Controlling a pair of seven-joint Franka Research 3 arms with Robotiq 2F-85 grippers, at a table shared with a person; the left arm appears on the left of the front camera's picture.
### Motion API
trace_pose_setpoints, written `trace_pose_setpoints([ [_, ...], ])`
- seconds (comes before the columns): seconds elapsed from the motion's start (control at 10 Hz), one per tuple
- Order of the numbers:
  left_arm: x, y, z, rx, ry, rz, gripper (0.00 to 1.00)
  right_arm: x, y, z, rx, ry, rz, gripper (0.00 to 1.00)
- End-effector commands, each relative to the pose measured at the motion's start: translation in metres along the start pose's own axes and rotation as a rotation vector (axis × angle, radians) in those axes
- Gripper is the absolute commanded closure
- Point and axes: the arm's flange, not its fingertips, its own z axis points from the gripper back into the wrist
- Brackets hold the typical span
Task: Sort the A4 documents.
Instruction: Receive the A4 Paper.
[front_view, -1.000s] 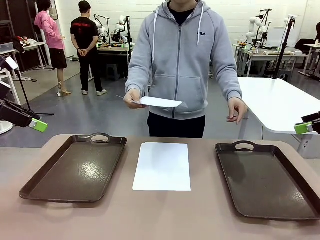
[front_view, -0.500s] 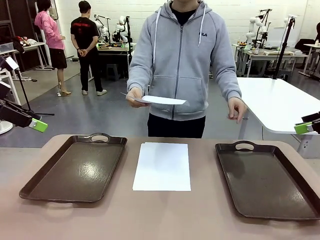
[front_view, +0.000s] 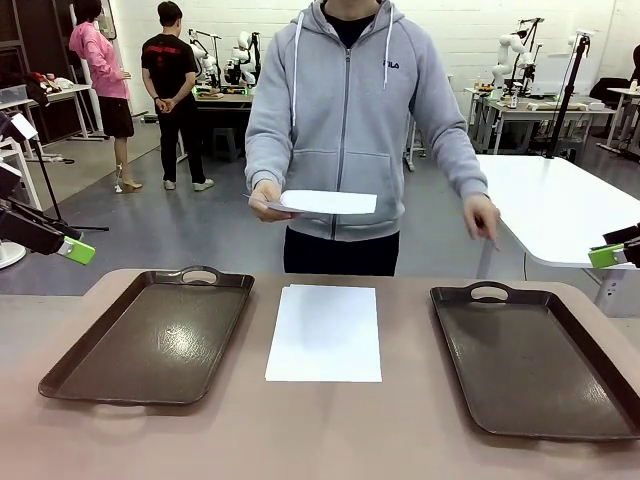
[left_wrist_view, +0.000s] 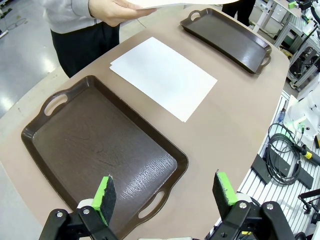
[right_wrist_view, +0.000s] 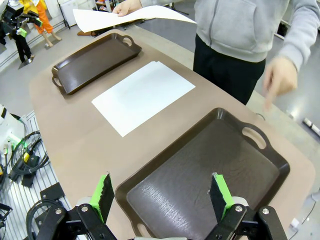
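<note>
Lying between trays (front_view: 160, 340): A4 documents (front_view: 323, 333) | hand (front_view: 266, 197) holding sheet (front_view: 325, 203)

A4 documents (front_view: 324, 333), a stack on the bench (front_view: 400, 430), 1 in the person's hand (front_view: 266, 197), 2 brown trays (front_view: 150, 340), 2 claws (left_wrist_view: 164, 187)

I'm working in a robotics lab, an open hall. Upper left of the front view, workbenches (front_view: 228, 97) loaded with equipment stand along a white wall (front_view: 270, 20); bare grey floor (front_view: 200, 225) spreads past a large white table (front_view: 560, 205) at right. Lower right of the left wrist view, coiled black cables (left_wrist_view: 274, 150) lie on metal framing (left_wrist_view: 265, 192).
</note>
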Motion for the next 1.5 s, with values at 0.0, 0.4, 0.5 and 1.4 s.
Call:
trace_pose_setpoints([
  [0.0,-0.0009,0.0017,-0.0001,-0.012,-0.014,-0.019,0.0,-0.0009,-0.0027,-0.0016,0.017,-0.01,0.007,0.0],
  [0.4,-0.0009,0.0017,-0.0001,-0.012,-0.014,-0.019,0.0,-0.0009,-0.0027,-0.0016,0.017,-0.01,0.007,0.0],
  [0.5,-0.0009,0.0017,-0.0001,-0.012,-0.014,-0.019,0.0,-0.0009,-0.0027,-0.0016,0.017,-0.01,0.007,0.0],
  [1.4,-0.0009,0.0017,-0.0001,-0.012,-0.014,-0.019,0.0,-0.0009,-0.0027,-0.0016,0.017,-0.01,0.007,0.0],
])
